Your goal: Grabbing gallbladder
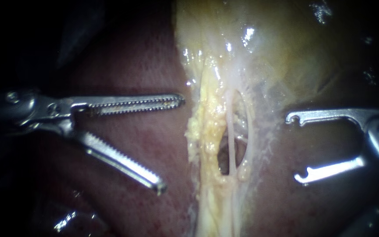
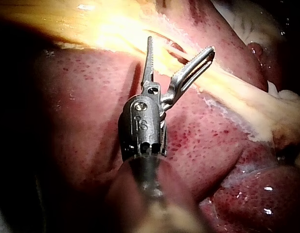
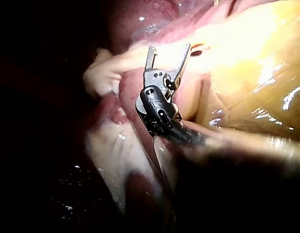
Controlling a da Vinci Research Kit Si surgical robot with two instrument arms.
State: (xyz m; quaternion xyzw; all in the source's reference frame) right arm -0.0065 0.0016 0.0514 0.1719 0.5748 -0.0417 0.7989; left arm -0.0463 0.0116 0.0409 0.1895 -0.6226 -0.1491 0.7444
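The pale yellow gallbladder (image 1: 259, 48) fills the upper middle of the endoscope view and narrows into a band of fatty tissue with thin whitish tubes (image 1: 232, 131) running down the middle. My left instrument (image 1: 172, 145) comes in from the left over the liver (image 1: 145, 66); its toothed jaws stand wide open, tips just short of the yellow band, holding nothing. My right instrument (image 1: 292, 147) reaches in from the right with slim hooked jaws spread open, apart from the tissue. The left wrist view shows the left instrument (image 2: 181, 46) open in front of the yellow band (image 2: 227, 92). The right instrument (image 3: 167, 48) is open in its own view.
Dark red liver (image 1: 286, 206) lies on both sides of the yellow band. A small dark opening (image 1: 223, 151) shows beside the tubes. The corners of the endoscope view are dark.
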